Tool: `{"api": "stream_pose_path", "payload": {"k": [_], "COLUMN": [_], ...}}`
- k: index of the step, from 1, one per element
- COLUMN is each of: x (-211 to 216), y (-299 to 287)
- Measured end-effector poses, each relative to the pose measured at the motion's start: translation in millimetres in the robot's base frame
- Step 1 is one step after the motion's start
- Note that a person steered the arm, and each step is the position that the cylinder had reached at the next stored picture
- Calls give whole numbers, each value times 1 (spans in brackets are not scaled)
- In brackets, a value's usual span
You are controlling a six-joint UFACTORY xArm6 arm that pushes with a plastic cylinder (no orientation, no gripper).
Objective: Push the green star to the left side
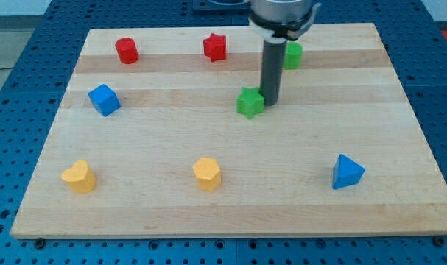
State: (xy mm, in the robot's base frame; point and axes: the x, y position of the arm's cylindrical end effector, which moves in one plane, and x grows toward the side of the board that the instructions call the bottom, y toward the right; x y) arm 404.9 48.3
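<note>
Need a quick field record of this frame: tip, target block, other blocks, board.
tip: my tip at the right edge of the green star, touching or nearly so
target position: centre-right of the wooden board
behind rod: green block, partly hidden, shape unclear
top row: red cylinder, red star
left: blue cube
bottom row: yellow heart, yellow hexagon, blue triangle
path left of star: no block until the blue cube

Green star [250,102] — board's upper middle
</note>
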Motion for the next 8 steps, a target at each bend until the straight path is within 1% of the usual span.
{"api": "stream_pose_path", "payload": {"k": [2,3,4,5,6,7,8], "x": [23,62,75,69,61,63,85], "y": [-131,-139,-155,-225,-248,-232,-199]}}
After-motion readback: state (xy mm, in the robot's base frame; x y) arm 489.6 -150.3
